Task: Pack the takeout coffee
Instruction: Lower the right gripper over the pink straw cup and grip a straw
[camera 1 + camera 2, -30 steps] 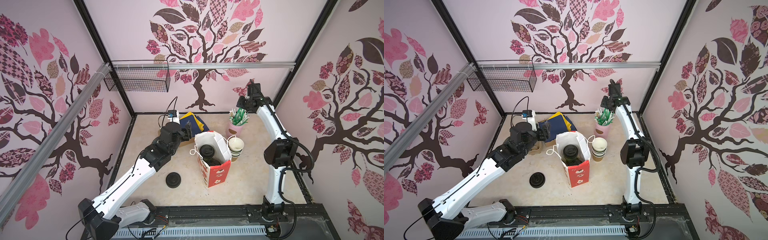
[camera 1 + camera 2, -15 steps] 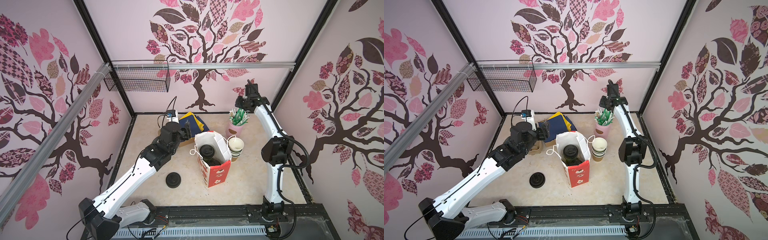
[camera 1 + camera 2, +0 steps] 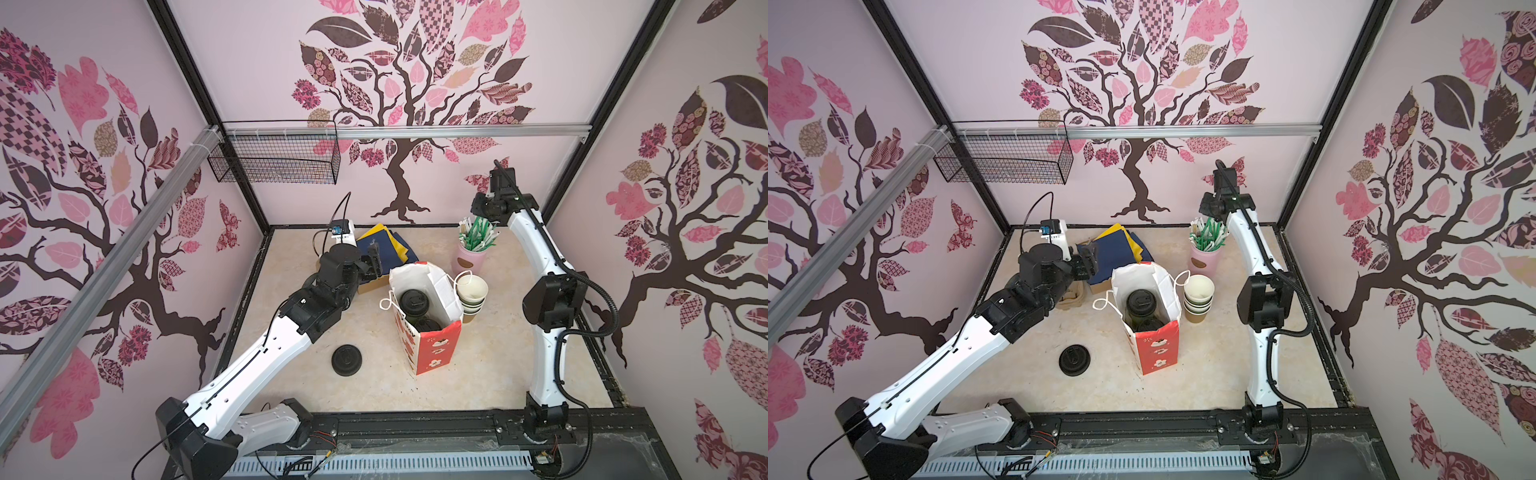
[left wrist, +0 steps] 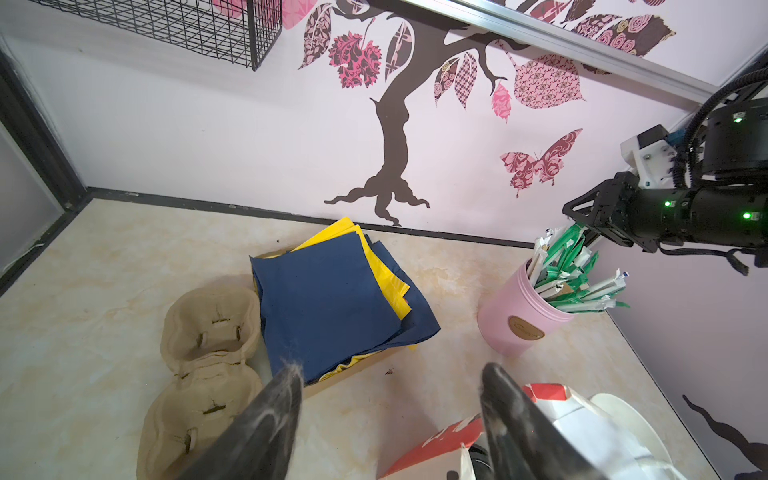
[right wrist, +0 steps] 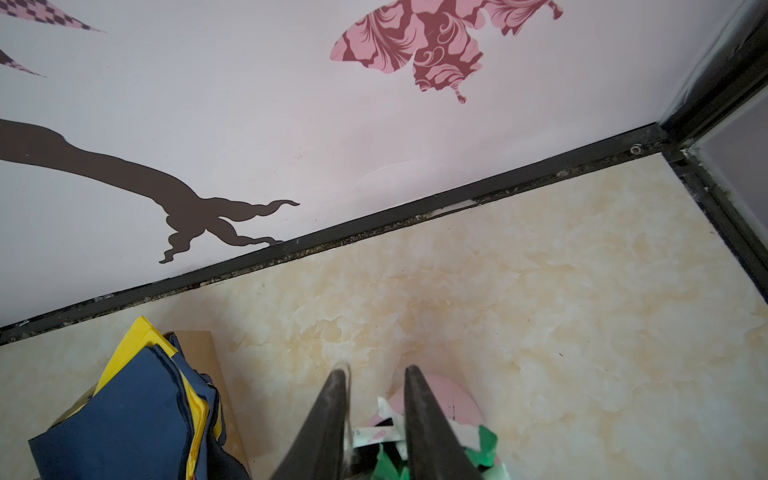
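Item: takeout coffee [image 3: 415,301], two black-lidded cups upright inside paper bag [image 3: 434,353], mid-tabletop; left claw [image 4: 392,370] spread wide, empty, just beside bag's rear rim, the nearer; right claw [image 5: 376,369] narrowly parted over pink straw holder [image 4: 515,328], grip cannot be told, well apart from bag.

Smooth paper bag [image 3: 432,353], matt black plastic lid [image 3: 347,360], metal wire basket [image 3: 274,164], rough pulp tray [image 4: 208,328]

No words I can read: the oval label [image 4: 527,328] on the pink jar [image 4: 503,309] is too small, the straw wrapper [image 5: 376,435] has blurred pink print, and the red bag [image 3: 434,353] shows only pictures.
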Motion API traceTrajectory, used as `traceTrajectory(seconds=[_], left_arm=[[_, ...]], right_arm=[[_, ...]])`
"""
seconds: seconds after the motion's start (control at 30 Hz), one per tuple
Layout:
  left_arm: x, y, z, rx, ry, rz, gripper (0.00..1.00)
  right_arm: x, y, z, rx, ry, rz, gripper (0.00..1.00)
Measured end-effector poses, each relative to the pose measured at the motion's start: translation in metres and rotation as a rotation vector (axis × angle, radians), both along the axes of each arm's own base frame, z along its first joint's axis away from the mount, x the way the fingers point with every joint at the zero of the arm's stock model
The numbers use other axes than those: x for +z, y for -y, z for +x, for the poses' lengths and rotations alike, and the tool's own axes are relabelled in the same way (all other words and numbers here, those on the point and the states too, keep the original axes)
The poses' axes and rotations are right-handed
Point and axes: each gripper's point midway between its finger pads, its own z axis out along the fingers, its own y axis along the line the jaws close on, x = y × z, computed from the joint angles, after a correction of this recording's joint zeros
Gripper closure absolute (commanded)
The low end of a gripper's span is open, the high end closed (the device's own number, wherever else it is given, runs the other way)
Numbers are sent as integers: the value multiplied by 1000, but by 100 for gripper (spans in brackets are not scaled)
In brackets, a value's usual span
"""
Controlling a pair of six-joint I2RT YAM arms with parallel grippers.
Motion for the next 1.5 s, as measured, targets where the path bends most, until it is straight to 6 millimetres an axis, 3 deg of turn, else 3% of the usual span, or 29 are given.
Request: traceTrajectory(seconds=[0.2,0.53,0.77,1.03,1.3,1.5], left_arm=[[4,-2,-2,0,8,-7,30],[11,-6,-6,6,25,-17,30],[11,-6,-6,6,26,-17,30],[12,-5,-7,-4,28,-16,30],[11,0,-8,-37,26,-3,30],[11,2,-9,-51,24,-5,30]], right_arm=[[-13,1,-4,-3,-39,-7,72],[-13,0,-4,-1,-39,-3,94],[-11,1,-4,-1,-35,-4,99],[16,3,-3,-10,23,-10,99],[51,8,-17,-23,81,-16,100],[45,4,-22,-2,62,-2,99]])
